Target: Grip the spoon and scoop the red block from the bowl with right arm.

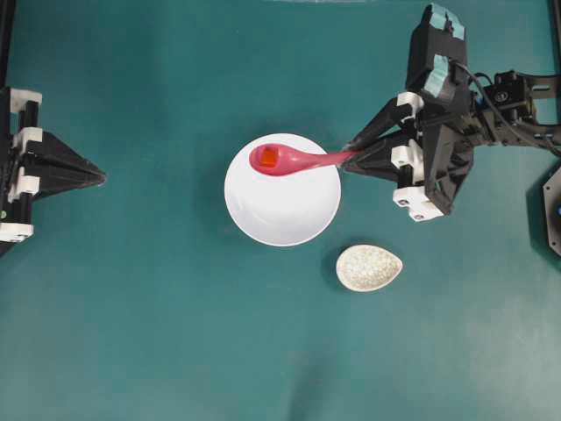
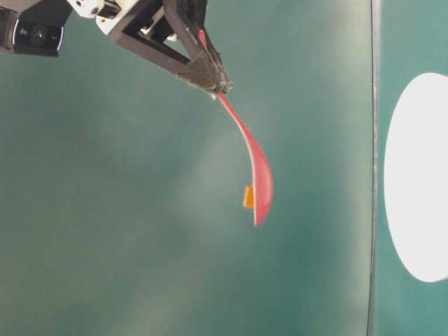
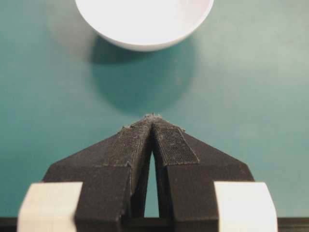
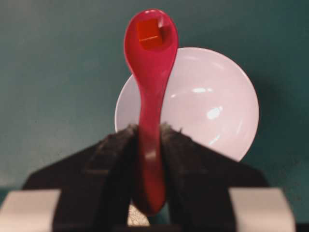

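Note:
My right gripper (image 1: 351,156) is shut on the handle of the pink-red spoon (image 1: 289,160), which it holds out over the upper left part of the white bowl (image 1: 289,206). The tiny red block (image 1: 268,158) lies in the spoon's scoop. In the right wrist view the spoon (image 4: 150,72) stands between the two fingers of the right gripper (image 4: 148,131), with the red block (image 4: 148,33) near its tip and the bowl (image 4: 212,104) below it. The table-level view shows the spoon (image 2: 253,164) lifted in the air. My left gripper (image 1: 98,177) is shut with nothing in it at the far left.
A small speckled cream oval dish (image 1: 369,267) sits on the teal table to the lower right of the bowl. The left wrist view shows the bowl's near wall (image 3: 145,38) ahead of the left gripper (image 3: 153,117). A black mount (image 1: 552,210) stands at the right edge.

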Tool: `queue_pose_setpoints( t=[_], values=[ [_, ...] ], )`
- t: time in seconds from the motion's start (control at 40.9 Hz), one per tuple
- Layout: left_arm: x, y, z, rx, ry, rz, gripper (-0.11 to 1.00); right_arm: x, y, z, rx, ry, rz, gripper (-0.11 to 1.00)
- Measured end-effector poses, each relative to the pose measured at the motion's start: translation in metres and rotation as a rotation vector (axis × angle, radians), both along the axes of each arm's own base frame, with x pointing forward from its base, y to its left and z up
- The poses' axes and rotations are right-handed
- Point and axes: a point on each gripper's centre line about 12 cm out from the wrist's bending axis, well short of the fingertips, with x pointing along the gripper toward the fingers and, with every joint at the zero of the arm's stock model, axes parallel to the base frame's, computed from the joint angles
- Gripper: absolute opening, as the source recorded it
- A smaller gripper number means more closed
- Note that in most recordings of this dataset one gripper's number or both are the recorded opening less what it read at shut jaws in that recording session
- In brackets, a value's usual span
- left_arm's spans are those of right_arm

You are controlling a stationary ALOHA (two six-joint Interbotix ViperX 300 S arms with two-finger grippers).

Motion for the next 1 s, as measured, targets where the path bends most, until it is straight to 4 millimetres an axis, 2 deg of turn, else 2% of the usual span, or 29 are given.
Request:
queue_pose_setpoints(
  t=[1.004],
  values=[
    [0.0015,0.0000,0.0035,0.000,-0.032,0.000,0.00,-0.0001,0.0000,-0.0005,0.001,0.000,-0.001,0.24]
  ],
)
